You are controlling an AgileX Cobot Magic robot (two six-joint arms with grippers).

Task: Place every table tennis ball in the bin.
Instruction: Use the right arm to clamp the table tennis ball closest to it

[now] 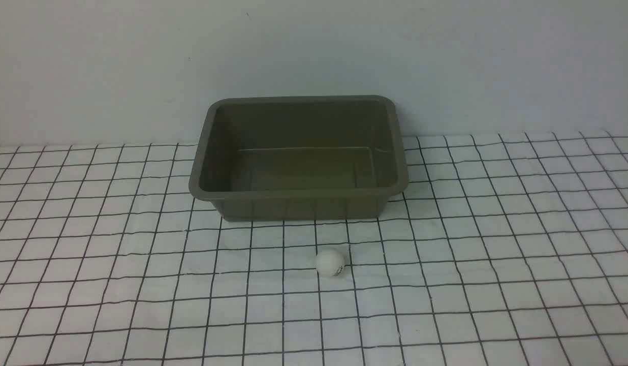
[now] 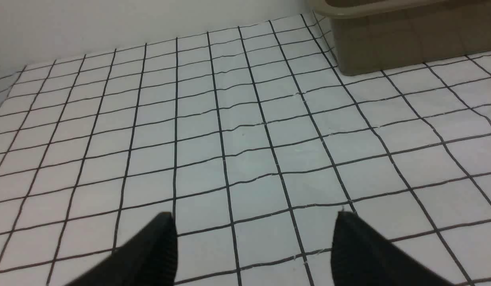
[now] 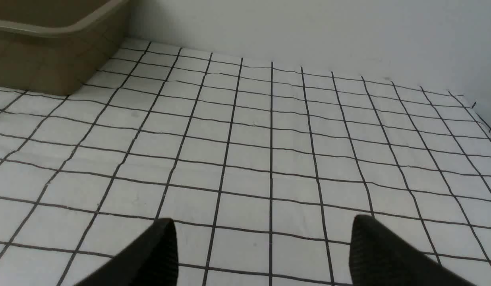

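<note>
On the white, black-gridded table [image 1: 156, 290], the small white matte ball [image 1: 330, 263] sits just in front of the olive-brown plastic bin [image 1: 304, 194]; with both empty grippers spread, I'd pinch its light, likely slippery shell gently across the middle.

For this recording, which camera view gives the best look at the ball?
The front view: it shows the white ball whole and unobstructed on the grid-lined cloth, even its small dark mark, with the bin just beyond it. Neither the left wrist view nor the right wrist view shows any of the ball.
</note>
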